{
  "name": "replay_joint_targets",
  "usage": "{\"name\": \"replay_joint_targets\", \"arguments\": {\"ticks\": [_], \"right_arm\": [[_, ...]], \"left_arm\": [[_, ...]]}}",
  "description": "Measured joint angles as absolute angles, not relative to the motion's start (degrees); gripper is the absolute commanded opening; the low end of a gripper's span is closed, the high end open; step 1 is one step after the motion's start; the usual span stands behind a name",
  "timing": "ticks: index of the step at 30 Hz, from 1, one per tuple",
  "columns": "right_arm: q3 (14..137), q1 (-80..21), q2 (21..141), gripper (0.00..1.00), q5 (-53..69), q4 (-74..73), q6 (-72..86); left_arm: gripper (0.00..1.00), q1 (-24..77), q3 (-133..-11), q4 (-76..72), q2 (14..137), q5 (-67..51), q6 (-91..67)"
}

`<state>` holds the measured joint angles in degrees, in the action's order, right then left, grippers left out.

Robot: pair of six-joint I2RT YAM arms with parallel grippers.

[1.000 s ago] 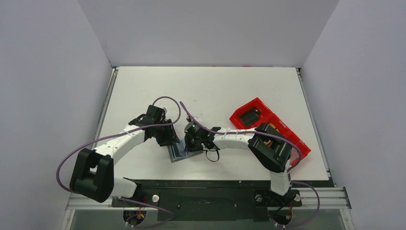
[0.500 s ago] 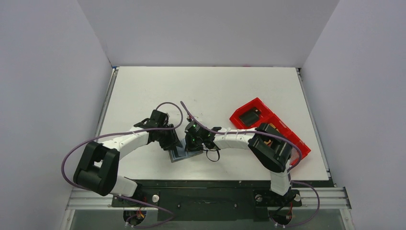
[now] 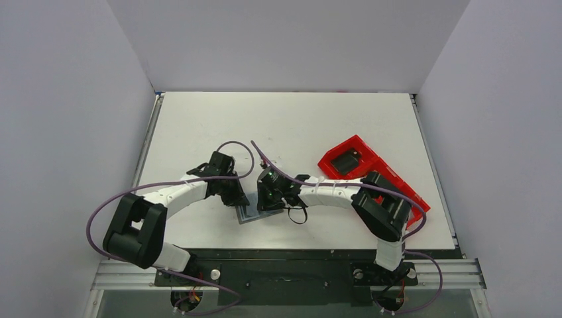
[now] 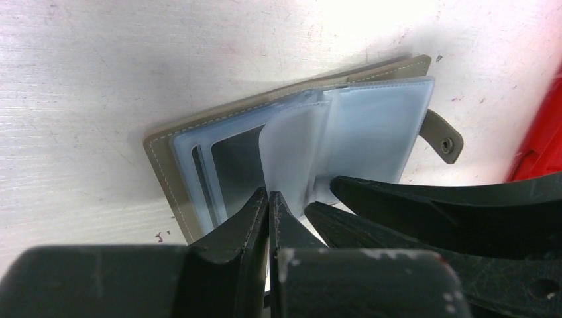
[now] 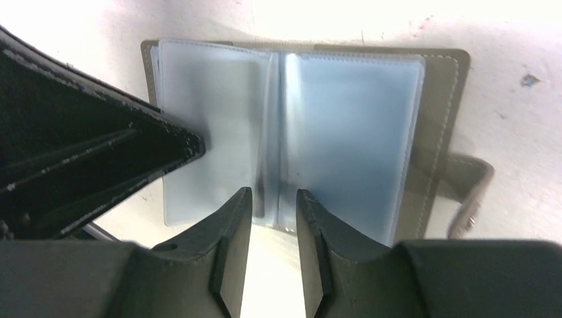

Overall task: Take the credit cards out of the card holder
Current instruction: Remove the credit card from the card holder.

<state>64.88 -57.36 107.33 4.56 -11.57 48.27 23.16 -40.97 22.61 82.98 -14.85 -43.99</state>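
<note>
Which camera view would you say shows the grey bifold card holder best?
Right wrist view: the grey bifold card holder lies open, both sleeve pages facing the lens. Left wrist shows it slanted, partly blocked; top external shows only a corner.

Left arm point(image 3: 173, 193): reaches from its base forward and inward, forearm angled toward the centre line, wrist pitched down.

Left claw point(image 4: 267, 193): both fingers pressed together, with only a hairline seam between the tips.

Right arm point(image 3: 331, 192): elbow folded close above its base, forearm running leftward, low and nearly level.

Right claw point(image 5: 273, 193): fingers parallel with a narrow gap between them (parted, not closed).

The two claws face each other from opposite sides, tips close together. In each wrist view the other claw's fingers enter the frame from the side.
</note>
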Motion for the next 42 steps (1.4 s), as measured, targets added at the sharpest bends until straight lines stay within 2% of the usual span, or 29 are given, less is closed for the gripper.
{"name": "replay_joint_targets", "arguments": {"ticks": [9,18,26,31,42], "right_arm": [[64.90,-57.14,99.37,0.34,1.72,-17.58,47.16],[63.57,-54.72,90.91,0.34,-2.76,-19.53,47.18],[58.57,-53.60,87.92,0.34,-5.13,-21.06,47.24],[57.21,-53.60,87.05,0.34,-5.74,-21.56,47.40],[57.23,-53.87,86.80,0.34,-5.80,-21.67,47.40]], "left_arm": [[0.00,24.34,-44.14,25.02,81.93,-14.28,-42.81],[0.20,29.63,-49.45,25.30,84.07,-14.04,-42.96],[0.31,32.40,-52.58,23.20,90.87,-14.74,-44.34],[0.45,32.91,-53.47,21.96,93.91,-15.55,-44.84],[0.50,32.71,-56.18,21.71,94.11,-16.34,-44.73]]}}
